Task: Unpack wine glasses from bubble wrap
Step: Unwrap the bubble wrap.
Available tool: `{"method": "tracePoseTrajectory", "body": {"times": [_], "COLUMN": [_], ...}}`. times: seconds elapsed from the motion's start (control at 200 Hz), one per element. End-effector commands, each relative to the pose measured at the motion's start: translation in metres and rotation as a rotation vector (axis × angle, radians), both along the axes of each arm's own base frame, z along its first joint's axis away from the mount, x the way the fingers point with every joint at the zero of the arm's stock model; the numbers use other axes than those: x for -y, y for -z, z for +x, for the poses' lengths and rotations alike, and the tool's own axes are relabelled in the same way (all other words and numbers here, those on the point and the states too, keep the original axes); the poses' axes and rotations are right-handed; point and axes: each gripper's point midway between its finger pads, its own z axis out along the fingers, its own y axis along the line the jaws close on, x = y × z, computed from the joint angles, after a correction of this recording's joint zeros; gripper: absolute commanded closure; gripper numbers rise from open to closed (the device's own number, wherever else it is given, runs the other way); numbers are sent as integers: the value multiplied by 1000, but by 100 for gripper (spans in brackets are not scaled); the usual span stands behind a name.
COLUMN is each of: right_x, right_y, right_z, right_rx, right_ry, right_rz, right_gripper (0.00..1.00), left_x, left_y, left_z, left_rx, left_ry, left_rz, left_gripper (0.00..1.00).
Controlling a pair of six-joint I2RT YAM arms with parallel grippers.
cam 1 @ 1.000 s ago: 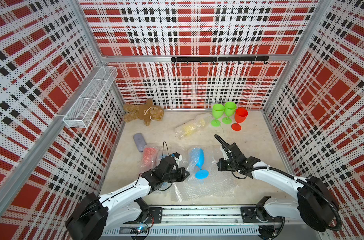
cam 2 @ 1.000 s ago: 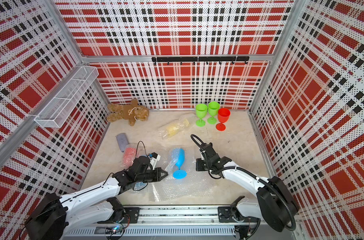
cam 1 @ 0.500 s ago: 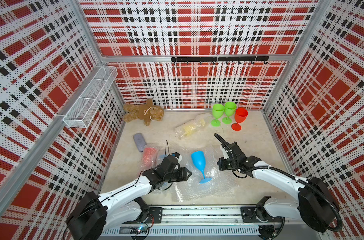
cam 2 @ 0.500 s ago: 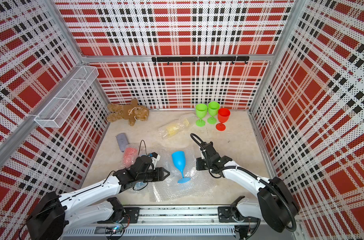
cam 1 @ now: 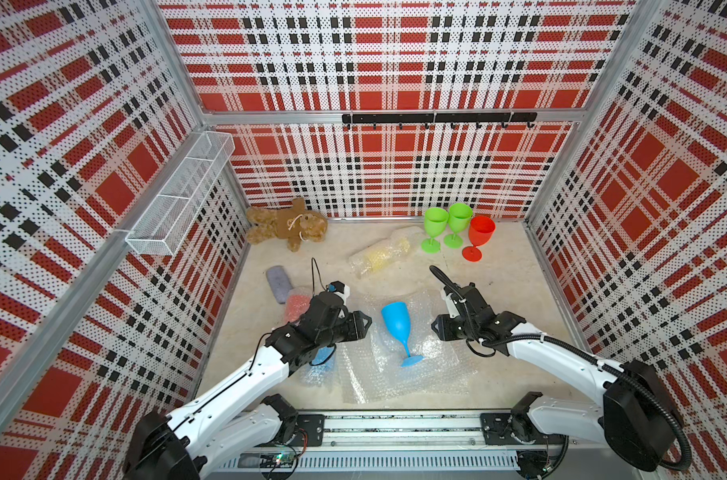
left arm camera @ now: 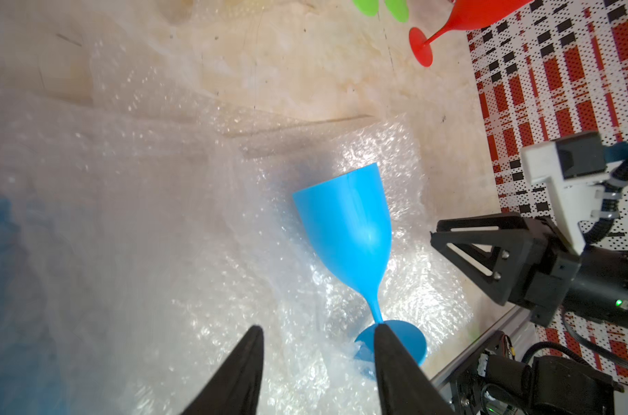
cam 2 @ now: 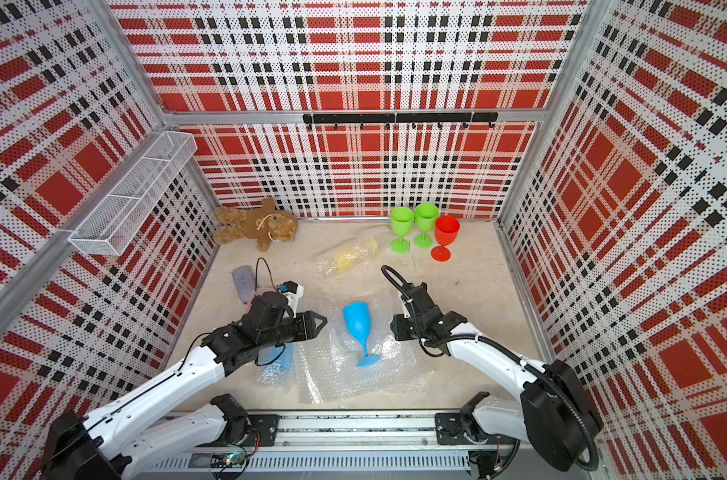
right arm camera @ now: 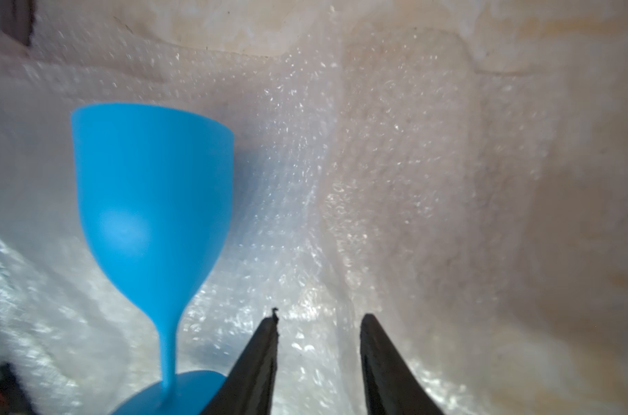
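Beige floor [cam 1: 519, 270], teddy bear [cam 1: 289, 224], grey case [cam 1: 278, 284], blue goblet [cam 1: 396, 322]

Bare blue goblet [cam 1: 396, 326] on its side on spread bubble wrap [cam 1: 436, 368]; two green goblets [cam 1: 435, 222], one red goblet [cam 1: 481, 232] upright together beyond.

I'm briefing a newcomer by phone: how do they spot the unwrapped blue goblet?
Find the flat bubble wrap spread at the robot's end of the table. The blue goblet lies bare on it; the other blue one, under the left arm, is wrapped, and the bare green goblets and red goblet stand by the back wall.
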Motion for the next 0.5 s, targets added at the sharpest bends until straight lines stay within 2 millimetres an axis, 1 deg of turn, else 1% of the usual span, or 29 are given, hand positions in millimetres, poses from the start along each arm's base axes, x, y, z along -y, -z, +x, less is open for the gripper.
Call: {"method": "tracePoseTrajectory", "body": {"times": [0.0, 0.05, 0.09, 0.165, 0.215, 0.286, 0.361, 0.411, 0.496], "right_x": [9, 11, 7, -12, -28, -45, -56, -61, -65], "right_y": [-25, -35, -46, -68, -74, -75, -70, -65, -57], "right_z": [14, 18, 18, 16, 12, 9, 8, 8, 6], "right_rx": [71, 97, 126, 168, 152, 101, 60, 44, 12], "right_ry": [25, 23, -1, -77, -130, -175, -184, -185, -180], "right_rz": [-56, -78, -78, -33, 18, 65, 107, 134, 155], "right_gripper": [46, 45, 48, 62, 72, 87, 100, 100, 100], "left_x": [0, 3, 6, 12, 17, 26, 42, 54, 74], "left_y": [-12, -17, -20, -23, -24, -22, -20, -20, -14], "left_z": [7, 9, 10, 12, 13, 14, 12, 9, 5], "left_rx": [40, 53, 60, 72, 74, 67, 55, 55, 53], "left_ry": [17, 26, 34, 47, 59, 78, 124, 158, 200], "left_rz": [30, 19, 11, -8, -22, -40, -61, -60, -35], "left_gripper": [50, 52, 54, 57, 59, 60, 63, 65, 68]}}
